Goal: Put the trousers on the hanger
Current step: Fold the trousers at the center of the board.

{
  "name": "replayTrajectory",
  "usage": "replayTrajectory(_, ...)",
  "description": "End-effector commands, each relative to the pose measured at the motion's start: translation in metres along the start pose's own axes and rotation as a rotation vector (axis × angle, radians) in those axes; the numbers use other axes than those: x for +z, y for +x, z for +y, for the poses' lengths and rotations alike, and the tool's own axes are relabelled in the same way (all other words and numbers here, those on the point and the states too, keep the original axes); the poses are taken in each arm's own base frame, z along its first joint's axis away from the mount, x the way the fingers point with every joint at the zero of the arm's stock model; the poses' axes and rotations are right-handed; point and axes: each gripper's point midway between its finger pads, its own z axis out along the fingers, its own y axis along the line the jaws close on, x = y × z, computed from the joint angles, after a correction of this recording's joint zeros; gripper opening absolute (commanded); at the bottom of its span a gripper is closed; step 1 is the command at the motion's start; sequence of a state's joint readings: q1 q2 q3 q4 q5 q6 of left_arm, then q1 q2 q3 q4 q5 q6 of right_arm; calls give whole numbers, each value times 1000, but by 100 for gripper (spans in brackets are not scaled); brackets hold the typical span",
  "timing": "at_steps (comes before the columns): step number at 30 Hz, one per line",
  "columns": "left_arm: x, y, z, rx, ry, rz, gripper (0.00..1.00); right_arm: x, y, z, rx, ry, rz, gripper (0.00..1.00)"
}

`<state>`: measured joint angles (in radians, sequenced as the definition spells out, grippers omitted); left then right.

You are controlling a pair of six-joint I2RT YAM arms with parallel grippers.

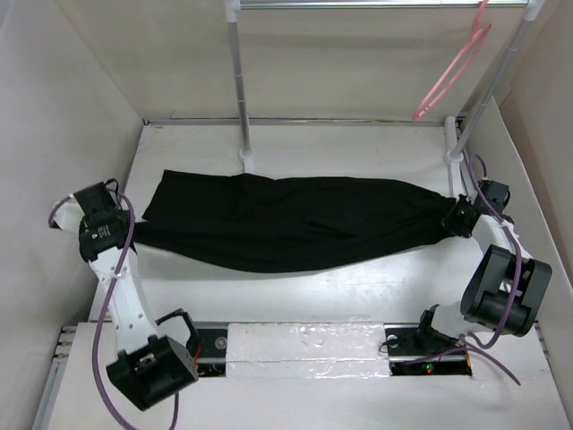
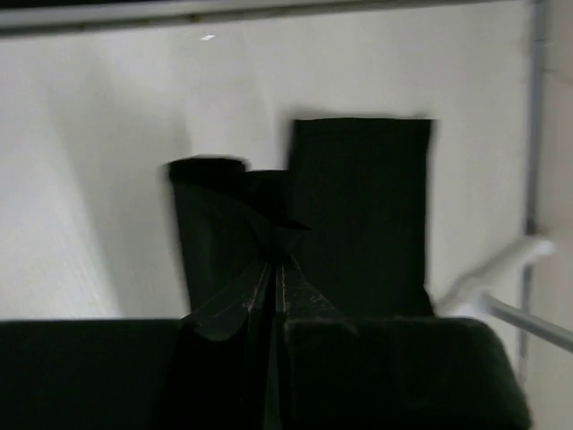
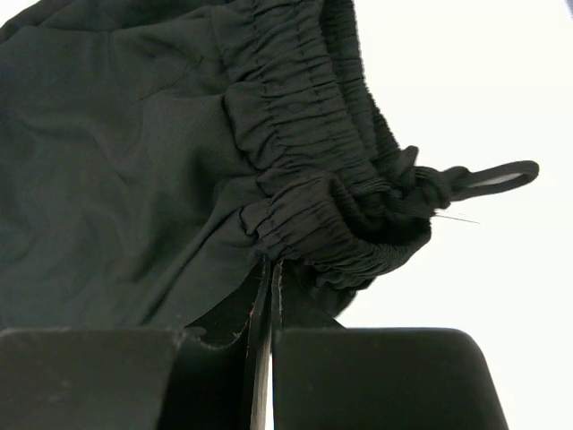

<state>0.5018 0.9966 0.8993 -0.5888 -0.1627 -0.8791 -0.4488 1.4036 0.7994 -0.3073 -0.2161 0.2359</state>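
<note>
The black trousers [image 1: 286, 219] lie stretched across the table, leg ends to the left and waistband to the right. My left gripper [image 1: 137, 233] is shut on the leg-end cloth; in the left wrist view the closed jaws [image 2: 276, 262] pinch black fabric where the two leg ends [image 2: 358, 197] meet. My right gripper [image 1: 451, 218] is shut on the gathered elastic waistband [image 3: 304, 134], its tips [image 3: 269, 269] buried under the folds, and a drawstring loop [image 3: 501, 175] sticks out to the right. The pale-pink hanger [image 1: 452, 72] hangs from the rack's top bar at the back right, apart from both grippers.
Two white rack poles stand behind the trousers, one [image 1: 242, 90] at the back middle and one slanting [image 1: 488, 94] at the back right, joined by a top bar. Pale enclosure walls close in the left, right and back sides.
</note>
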Motion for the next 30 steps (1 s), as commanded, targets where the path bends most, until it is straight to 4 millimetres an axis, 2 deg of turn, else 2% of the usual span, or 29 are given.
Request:
replayTrajectory(1, -48, -17, -20, 14, 49, -35, 0, -4, -35, 13, 18, 3, -98, 0)
replayTrajectory(3, -74, -24, -33, 14, 91, -57, 0, 1, -31, 14, 42, -8, -79, 0)
replayTrajectory(6, -99, -35, -34, 32, 82, -86, 0, 3, -29, 18, 45, -12, -58, 0)
replayTrajectory(7, -113, -48, -39, 26, 94, -130, 0, 3, -30, 15, 34, 5, -55, 0)
replayTrajectory(8, -125, -50, -38, 43, 90, -147, 0, 1, -35, 21, 6, 11, -57, 0)
replayTrajectory(11, -131, -50, -27, 53, 63, -167, 0, 2, -33, 18, -2, 27, -45, 0)
replayTrajectory(13, -126, -46, -10, 73, 3, -168, 0, 3, -30, 17, -1, 24, -39, 0)
replayTrajectory(15, -121, -39, -7, 101, -8, -159, 0, 1, -29, 17, -2, 26, -43, 0)
replayTrajectory(17, -103, -32, 8, 131, -76, -168, 0, -4, -31, 18, -9, 24, -58, 0)
replayTrajectory(18, -94, -31, 5, 134, -79, -172, 0, -6, -32, 18, -9, 26, -63, 0)
replayTrajectory(19, -76, -24, 11, 167, -130, -162, 0, -8, -31, 15, -16, 38, -70, 0)
replayTrajectory(20, -67, -23, 9, 186, -136, -162, 0, -11, -33, 15, -20, 42, -79, 0)
replayTrajectory(21, -56, -25, -6, 176, -92, -182, 0, -17, -36, 15, -25, 51, -93, 0)
replayTrajectory(23, -26, -22, -12, 206, -108, -145, 0, -25, -45, 11, -49, 81, -128, 0)
replayTrajectory(24, -11, -26, -26, 196, -74, -150, 0, -29, -48, 6, -50, 96, -135, 0)
replayTrajectory(25, 16, -18, -22, 209, -128, -101, 0, -32, -51, 3, -70, 118, -138, 0)
replayTrajectory(27, 46, -8, -18, 247, -194, -66, 0, -39, -57, -7, -72, 153, -150, 0)
replayTrajectory(28, 72, 2, -12, 284, -271, -25, 0, -40, -57, -8, -86, 161, -150, 0)
replayTrajectory(30, 95, 9, -8, 330, -333, 5, 0, -44, -55, -22, -71, 190, -157, 0)
